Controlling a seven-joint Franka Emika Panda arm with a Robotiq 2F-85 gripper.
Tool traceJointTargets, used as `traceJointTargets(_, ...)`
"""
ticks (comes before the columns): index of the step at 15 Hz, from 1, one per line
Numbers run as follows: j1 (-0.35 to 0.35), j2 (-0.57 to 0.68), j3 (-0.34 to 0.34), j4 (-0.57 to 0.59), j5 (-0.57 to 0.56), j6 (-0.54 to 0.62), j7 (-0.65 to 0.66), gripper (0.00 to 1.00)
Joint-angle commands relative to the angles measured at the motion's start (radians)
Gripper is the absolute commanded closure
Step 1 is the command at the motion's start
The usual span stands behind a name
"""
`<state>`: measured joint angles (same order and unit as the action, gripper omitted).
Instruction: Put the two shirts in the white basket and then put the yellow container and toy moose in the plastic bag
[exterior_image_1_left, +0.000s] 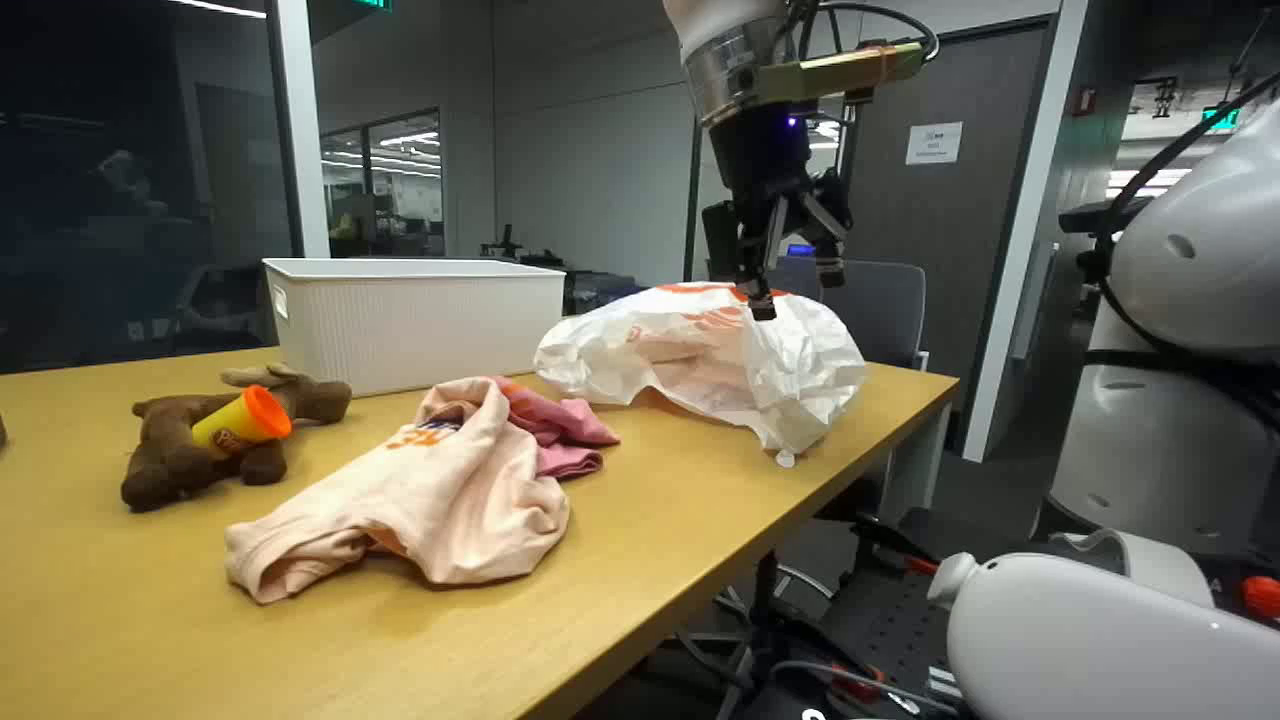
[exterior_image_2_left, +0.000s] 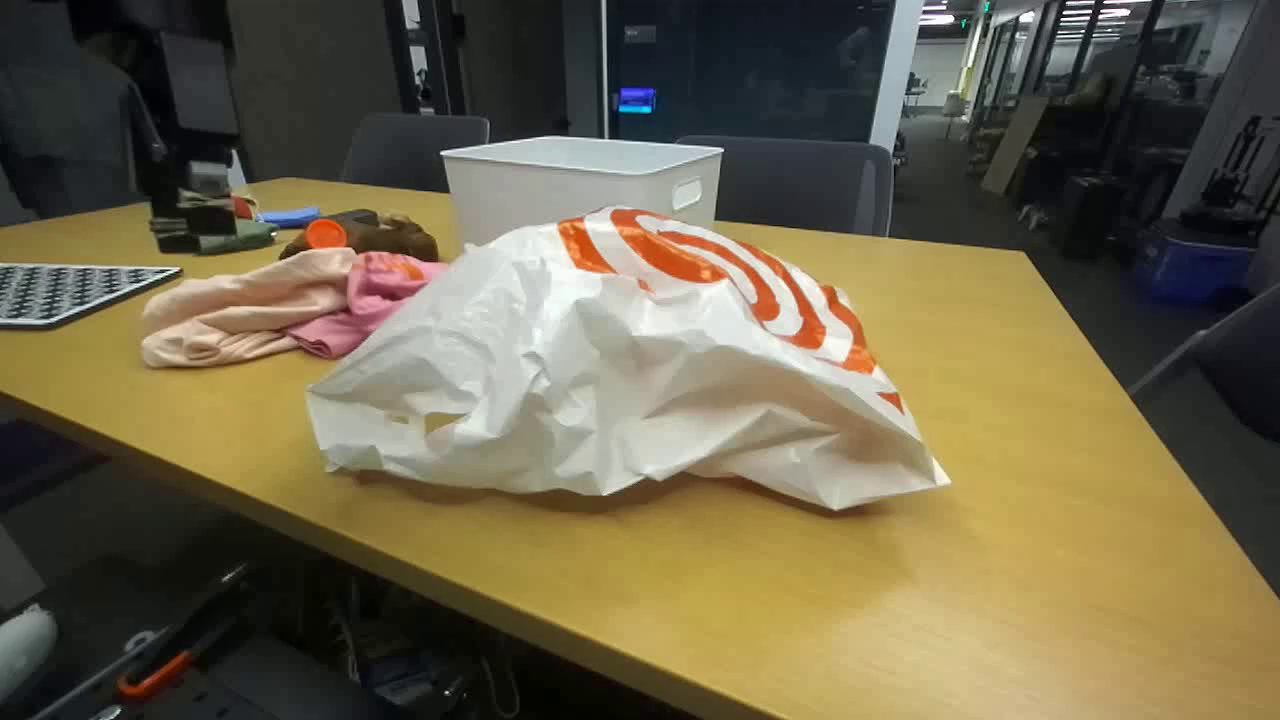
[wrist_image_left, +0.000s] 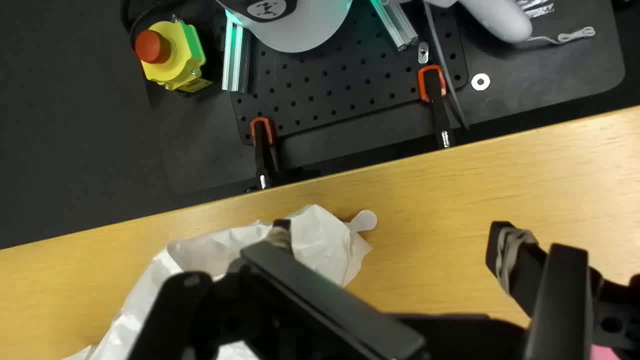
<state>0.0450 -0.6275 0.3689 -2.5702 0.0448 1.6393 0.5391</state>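
Observation:
My gripper (exterior_image_1_left: 796, 290) hangs above the table beside the white plastic bag (exterior_image_1_left: 800, 370), pointing down. Its jaws stand wide apart with nothing between them; in the wrist view one of the fingers (wrist_image_left: 281, 235) overlaps the bag (wrist_image_left: 320, 235). On the table a peach shirt (exterior_image_1_left: 450, 520) lies crumpled against a magenta-pink shirt (exterior_image_1_left: 565, 430). The white basket (exterior_image_1_left: 420, 330) stands upright behind them; its floor is hidden. The toy moose (exterior_image_1_left: 165, 465) lies on the table, with the yellow container (exterior_image_1_left: 225, 430) resting against it. In an exterior view the container's orange lid (exterior_image_2_left: 326, 234) shows beside the moose (exterior_image_2_left: 400, 240).
The table (wrist_image_left: 450, 200) ends at a long edge near the robot's base, where clamps (wrist_image_left: 435, 95) hold a perforated plate. A black-and-white patterned board (exterior_image_2_left: 80, 290) and a blue item (exterior_image_2_left: 288, 216) are also in view. Chairs (exterior_image_2_left: 790, 180) stand around the table.

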Motion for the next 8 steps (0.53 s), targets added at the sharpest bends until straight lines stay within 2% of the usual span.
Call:
traceJointTargets(1,0.022,0.005,-0.019,0.003,-0.01,-0.001,0.01,0.0)
traceJointTargets(6,0.021,0.004,-0.019,0.009,-0.01,-0.001,0.01,0.0)
traceJointTargets(8,0.021,0.037,-0.023,0.031,-0.004,0.042,-0.005,0.0)
